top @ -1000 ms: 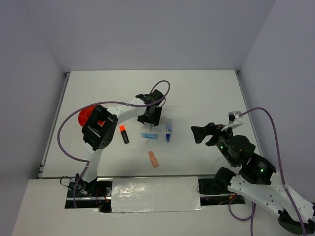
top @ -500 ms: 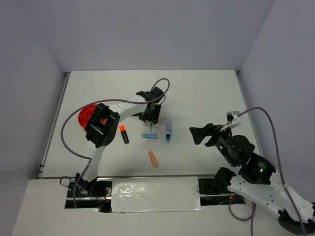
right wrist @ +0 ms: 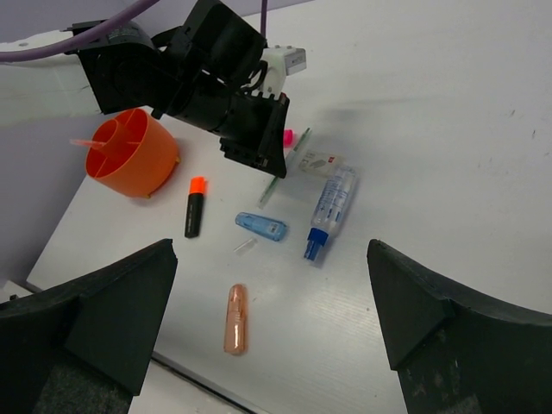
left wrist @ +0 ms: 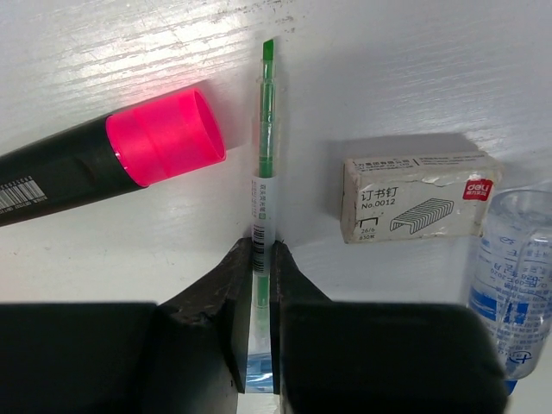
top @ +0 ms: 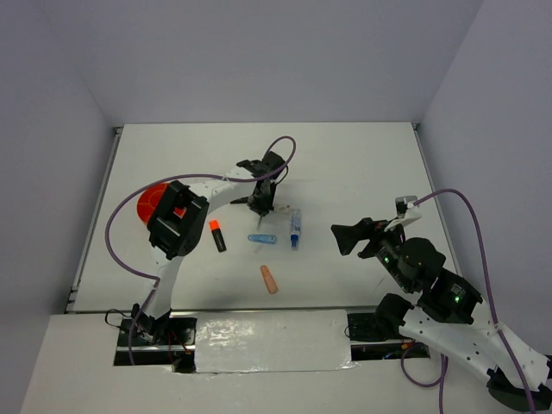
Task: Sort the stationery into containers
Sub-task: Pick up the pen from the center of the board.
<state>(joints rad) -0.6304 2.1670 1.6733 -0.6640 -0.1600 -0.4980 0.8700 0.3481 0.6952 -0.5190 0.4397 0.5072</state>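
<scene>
My left gripper (left wrist: pixel 259 246) is shut on a thin green pen (left wrist: pixel 266 147) with a white label, which lies on the table and points away from me. A black highlighter with a pink cap (left wrist: pixel 129 151) lies just left of the pen. A white staple box (left wrist: pixel 416 197) sits to its right. In the top view the left gripper (top: pixel 261 205) is at mid-table, well right of the round orange tub (top: pixel 153 201). My right gripper (right wrist: pixel 272 250) hovers open and holds nothing, at the right (top: pixel 349 235).
An orange-capped highlighter (top: pixel 216 235), a blue plastic item (top: pixel 262 238), a clear bottle with a blue tip (top: pixel 296 227) and a peach eraser (top: pixel 270 279) lie near the left gripper. A small clear cap (right wrist: pixel 246 246) lies by the blue item. The tub (right wrist: pixel 129 155) has inner dividers.
The left jaws have closed from open onto the green pen, and the left gripper has shifted slightly toward the far side. The right arm has barely moved.
</scene>
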